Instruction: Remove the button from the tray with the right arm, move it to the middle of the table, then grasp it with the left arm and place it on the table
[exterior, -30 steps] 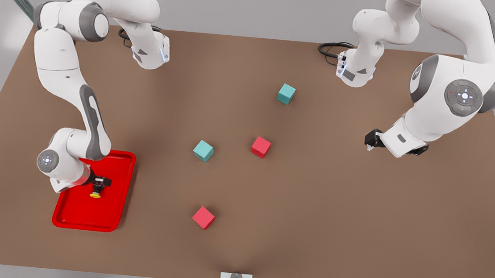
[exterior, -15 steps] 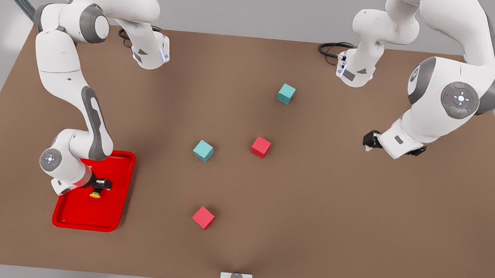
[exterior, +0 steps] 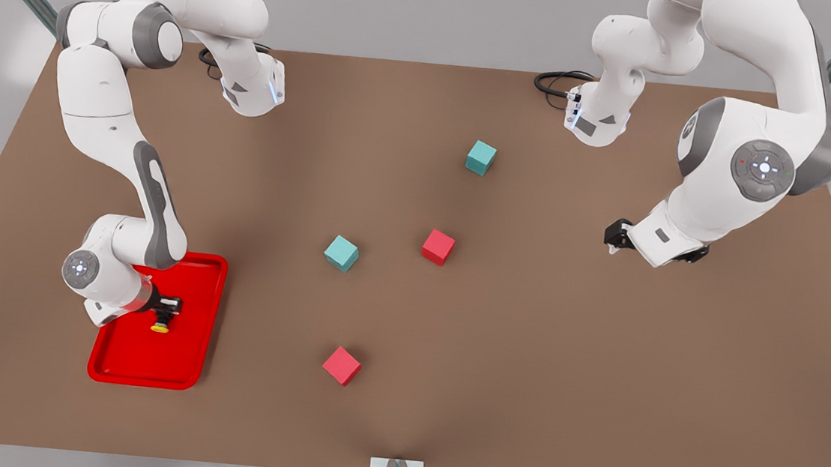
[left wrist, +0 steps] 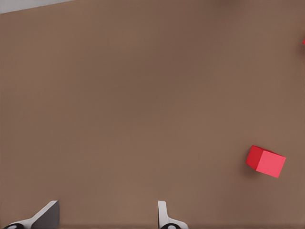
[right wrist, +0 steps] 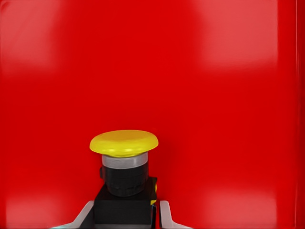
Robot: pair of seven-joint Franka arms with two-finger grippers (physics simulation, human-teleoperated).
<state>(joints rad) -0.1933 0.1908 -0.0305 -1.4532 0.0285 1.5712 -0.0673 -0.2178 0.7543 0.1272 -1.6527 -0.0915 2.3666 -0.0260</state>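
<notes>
While the right arm (exterior: 105, 131) is bending down over the front view's left side of the matte brown desk (exterior: 524, 363), its black right gripper (exterior: 165, 311) is sitting low inside the tray (exterior: 148, 368), a glossy, bright red shallow rectangle with rounded corners and a raised rim. The button (exterior: 160, 325) is lying in that tray, its boxy dark grey body (right wrist: 125, 202) fitting between the two pale fingers (right wrist: 167, 217), which are standing close against its sides and pinching it, as the right wrist view is showing; a silver collar and a smooth, round yellow mushroom cap (right wrist: 124, 142) are projecting beyond the fingertips, over the tray's red floor.

Moving rightward, four small matte cubes are resting well apart on the desk: a teal cube (exterior: 341, 252), a red cube (exterior: 341, 365) nearer the front edge, another red cube (exterior: 438, 247) near the middle, and a second teal cube (exterior: 481, 157) farther back.

Over the front view's right side, the left arm (exterior: 745, 164), white and rounded with grey joint sections, is hovering above bare desk. Its left gripper (exterior: 616, 240) is holding nothing, and its fingers (left wrist: 45, 215) are standing spread wide in the left wrist view, with one red cube (left wrist: 265, 161) lying off to the side.
</notes>
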